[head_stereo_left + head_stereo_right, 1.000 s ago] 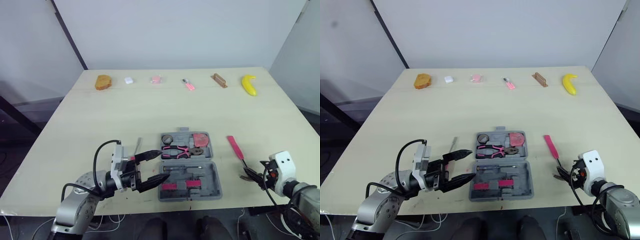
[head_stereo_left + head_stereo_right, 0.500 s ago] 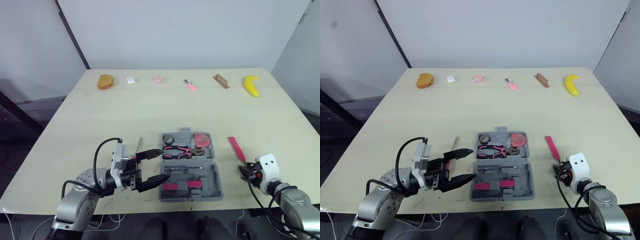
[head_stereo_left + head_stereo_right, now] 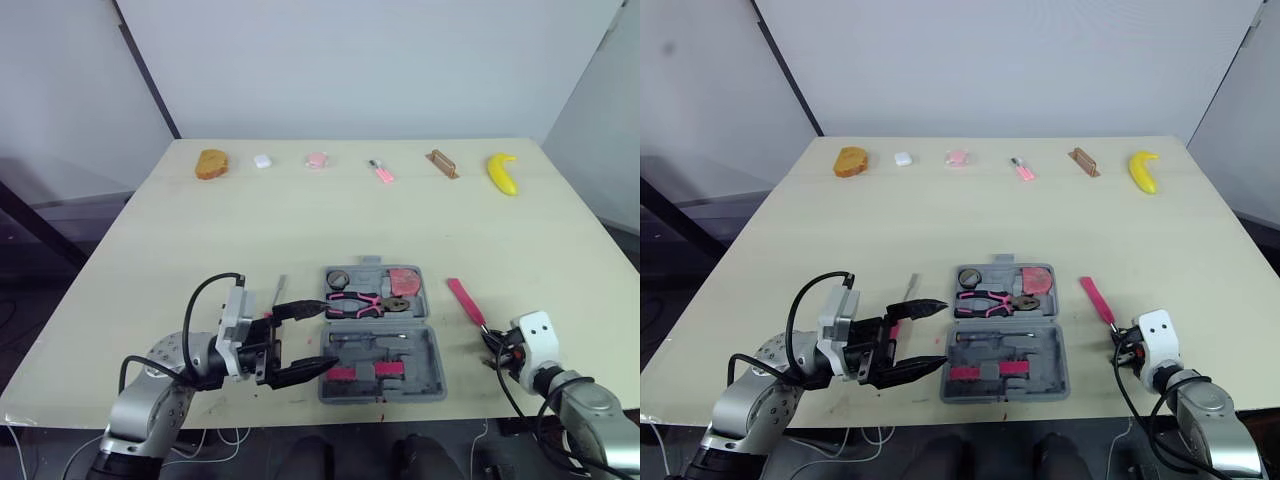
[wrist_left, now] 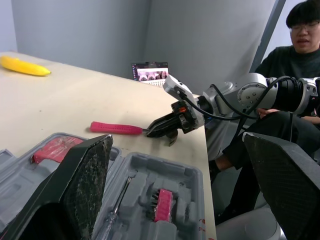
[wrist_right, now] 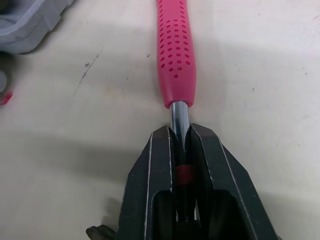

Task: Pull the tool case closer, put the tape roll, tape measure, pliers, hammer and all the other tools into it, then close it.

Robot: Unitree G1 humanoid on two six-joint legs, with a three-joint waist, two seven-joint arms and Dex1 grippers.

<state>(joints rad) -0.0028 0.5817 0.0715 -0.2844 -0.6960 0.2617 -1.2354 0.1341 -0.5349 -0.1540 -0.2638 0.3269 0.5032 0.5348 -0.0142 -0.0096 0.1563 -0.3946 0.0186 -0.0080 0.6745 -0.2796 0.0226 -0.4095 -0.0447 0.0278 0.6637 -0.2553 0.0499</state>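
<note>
The tool case (image 3: 428, 345) lies open near the near edge of the desk (image 3: 300, 220). Its far half holds the tape roll (image 3: 336, 278), the pliers (image 3: 352, 300) and a red tape measure (image 3: 402, 279).

To the right of the case, near the same edge, the right claw (image 5: 179, 131) is clamped narrow on the bare metal shaft of a pink-handled tool (image 3: 465, 300). It grips just past the end of the handle. The handle points away from the claw towards the far edge and looks to lie on the desk. The tool's head is hidden, so I cannot say whether it is the hammer.

The left claw (image 3: 328, 334) hangs wide open and empty at the case's left wall.

The hold is the main risk. A thin, smooth shaft pinched at one spot, with the whole handle sticking out, may swivel or slide once lifted. The tool could then drop, perhaps over the near edge.

On the way across, the handle's end may catch the case's right wall and shove the case. If the tool lands askew in its recess, the lid may not shut. The left claw is also close enough to be struck.
</note>
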